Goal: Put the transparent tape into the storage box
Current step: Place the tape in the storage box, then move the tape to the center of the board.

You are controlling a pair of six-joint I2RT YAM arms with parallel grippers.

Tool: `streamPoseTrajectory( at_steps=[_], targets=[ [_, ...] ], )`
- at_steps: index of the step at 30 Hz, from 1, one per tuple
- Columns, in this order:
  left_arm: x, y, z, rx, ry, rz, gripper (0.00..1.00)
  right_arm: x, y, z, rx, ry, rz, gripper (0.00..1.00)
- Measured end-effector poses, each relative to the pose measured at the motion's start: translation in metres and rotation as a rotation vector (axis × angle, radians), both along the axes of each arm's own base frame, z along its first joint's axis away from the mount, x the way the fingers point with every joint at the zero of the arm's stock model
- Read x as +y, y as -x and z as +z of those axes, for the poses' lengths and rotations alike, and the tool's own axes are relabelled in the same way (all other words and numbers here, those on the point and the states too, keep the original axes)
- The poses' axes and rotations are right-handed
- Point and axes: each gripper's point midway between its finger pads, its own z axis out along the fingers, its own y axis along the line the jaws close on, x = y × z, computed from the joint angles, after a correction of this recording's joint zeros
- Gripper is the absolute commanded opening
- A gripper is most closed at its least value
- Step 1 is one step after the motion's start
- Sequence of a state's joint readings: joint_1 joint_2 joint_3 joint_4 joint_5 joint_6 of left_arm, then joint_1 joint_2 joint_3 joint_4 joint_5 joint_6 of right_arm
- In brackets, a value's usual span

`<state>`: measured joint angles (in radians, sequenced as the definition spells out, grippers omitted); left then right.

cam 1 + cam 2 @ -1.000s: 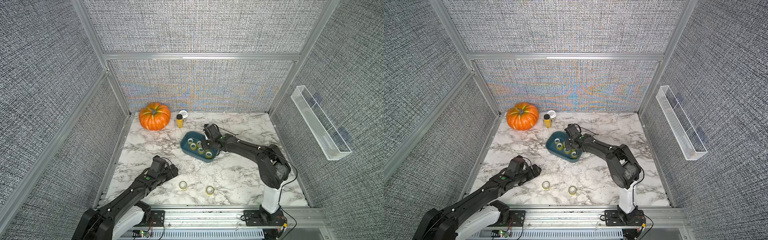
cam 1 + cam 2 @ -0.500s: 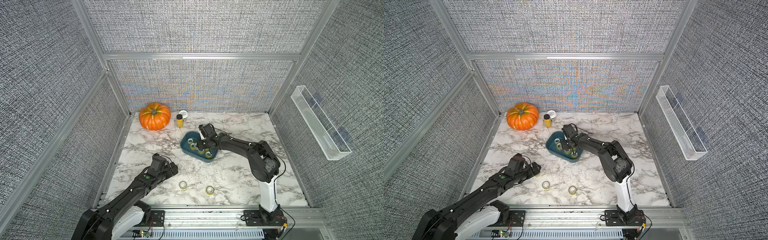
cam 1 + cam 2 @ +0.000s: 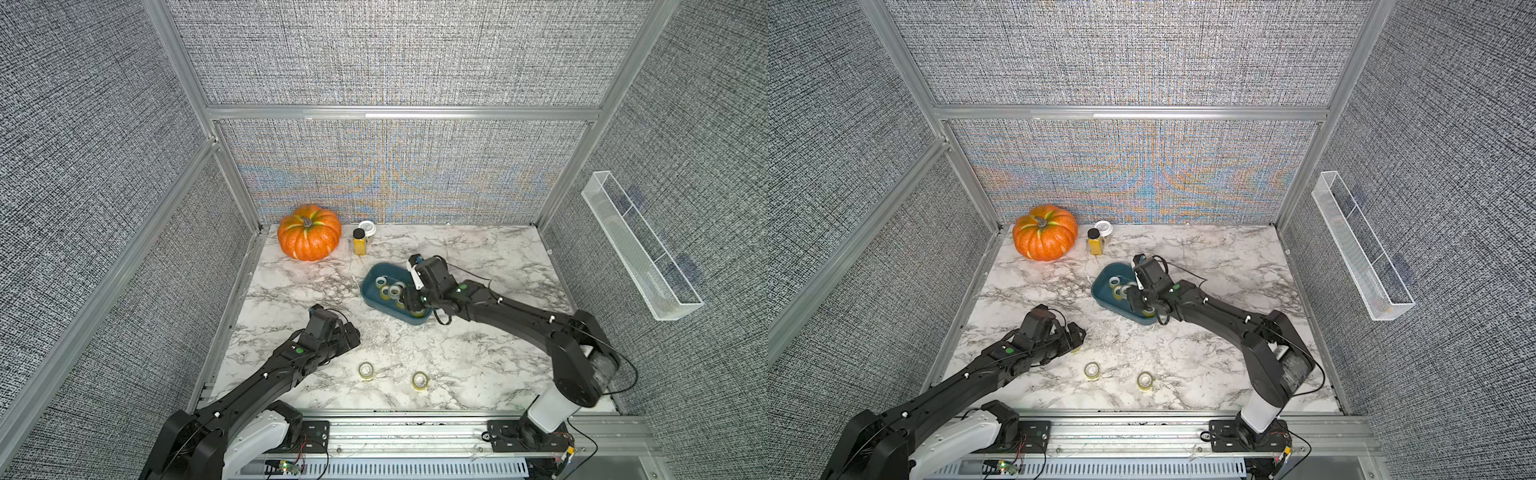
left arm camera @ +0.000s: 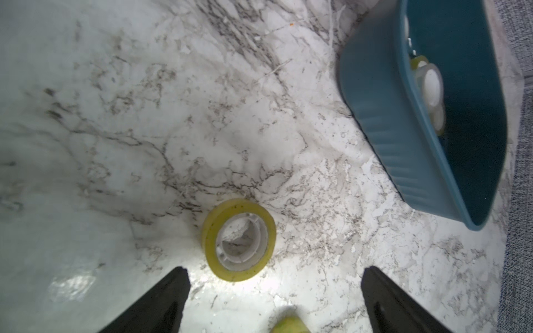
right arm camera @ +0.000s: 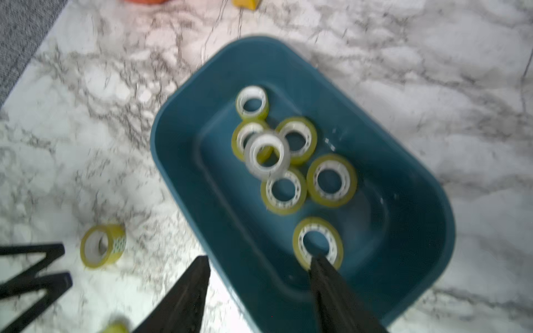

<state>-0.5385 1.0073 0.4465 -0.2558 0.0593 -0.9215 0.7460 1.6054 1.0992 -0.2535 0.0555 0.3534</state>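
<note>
Transparent tape roll [image 4: 238, 239], yellowish on a white plastic core, lies flat on the marble worktop [image 4: 115, 115] just ahead of my left gripper [image 4: 274, 269], jaws spread and empty. Light, stiff, slick, I judge; I'd pinch across its ring wall.

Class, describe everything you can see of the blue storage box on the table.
The storage box is a shallow dark teal plastic tub with rounded corners and a ribbed outer wall. It rests on the marble table, open-topped. Seven tape rolls lie inside, one propped on others. The right gripper hangs open over one end.
</note>
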Motion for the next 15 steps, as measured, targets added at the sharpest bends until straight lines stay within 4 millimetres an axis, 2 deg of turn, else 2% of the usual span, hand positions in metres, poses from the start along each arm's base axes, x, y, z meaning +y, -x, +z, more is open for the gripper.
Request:
streamPoseTrajectory(
  at_steps=[3, 8, 15],
  targets=[
    [-0.005, -0.004, 0.005, -0.012, 0.012, -0.008, 0.98, -0.008, 0.033, -0.011, 0.023, -0.004, 0.018, 0.61],
    [-0.013, -0.01, 0.001, -0.004, 0.005, -0.017, 0.98, -0.008, 0.063, -0.023, 0.053, -0.019, 0.028, 0.61],
    [-0.04, -0.023, 0.008, -0.038, 0.031, -0.096, 0.99, 0.024, 0.086, 0.0, 0.047, -0.182, 0.051, 0.6]
  ],
)
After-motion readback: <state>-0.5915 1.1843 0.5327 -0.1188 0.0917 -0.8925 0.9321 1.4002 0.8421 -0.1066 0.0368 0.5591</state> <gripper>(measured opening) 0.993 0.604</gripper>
